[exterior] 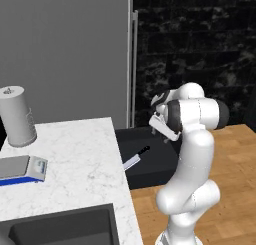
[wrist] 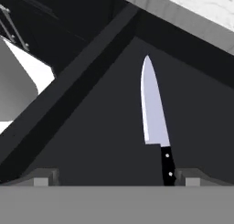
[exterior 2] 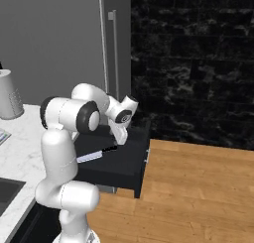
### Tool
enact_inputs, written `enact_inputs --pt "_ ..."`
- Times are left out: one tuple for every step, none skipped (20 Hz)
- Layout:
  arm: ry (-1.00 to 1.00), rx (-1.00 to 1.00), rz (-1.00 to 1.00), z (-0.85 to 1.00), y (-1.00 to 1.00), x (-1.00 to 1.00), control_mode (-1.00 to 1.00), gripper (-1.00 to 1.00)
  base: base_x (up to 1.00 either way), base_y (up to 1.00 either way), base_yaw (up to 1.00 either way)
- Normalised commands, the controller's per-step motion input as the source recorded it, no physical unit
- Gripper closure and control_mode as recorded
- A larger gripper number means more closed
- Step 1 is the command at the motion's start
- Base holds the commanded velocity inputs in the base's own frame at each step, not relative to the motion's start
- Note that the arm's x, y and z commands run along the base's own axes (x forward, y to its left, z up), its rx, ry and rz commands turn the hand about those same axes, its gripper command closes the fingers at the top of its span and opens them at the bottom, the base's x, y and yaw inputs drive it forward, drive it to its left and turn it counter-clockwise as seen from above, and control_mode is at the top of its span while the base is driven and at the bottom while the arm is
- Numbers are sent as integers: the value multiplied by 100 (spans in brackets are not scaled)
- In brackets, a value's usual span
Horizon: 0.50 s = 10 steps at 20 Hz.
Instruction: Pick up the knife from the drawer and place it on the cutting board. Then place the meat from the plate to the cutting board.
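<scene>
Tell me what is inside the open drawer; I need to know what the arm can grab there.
The knife lies flat on the drawer floor, silver blade bare. The handle's end is cut off by the hand view's lower edge, between the fingertips.

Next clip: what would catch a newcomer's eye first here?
The knife, bright silver blade and black handle, lies flat in the open black drawer below the marble counter. The white arm bends over the drawer, with the gripper open above the knife's handle end. On the counter's far left stands a grey cylinder.
</scene>
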Motion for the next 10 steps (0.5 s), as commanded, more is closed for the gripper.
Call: enact_inputs --pt "-7 -6 11 -24 25 26 -100 -100 0 0 0" --pt "-6 -9 12 -33 24 23 -100 -100 0 0 0" --pt "-4 -10 13 -44 16 21 -100 -100 0 0 0" --pt "-4 -8 14 -44 10 17 -100 -100 0 0 0" --pt "-7 -8 14 -47 8 14 -100 -100 0 0 0" --pt "-10 -9 14 -46 7 9 -100 -100 0 0 0" --pt "-12 -9 14 -48 9 5 -100 -100 0 0 0" --pt "-12 -11 15 -49 9 0 -100 -100 0 0 0" --pt "-11 -11 15 -46 9 0 -100 -100 0 0 0" --pt "-9 -14 12 -51 5 0 -100 -100 0 0 0"
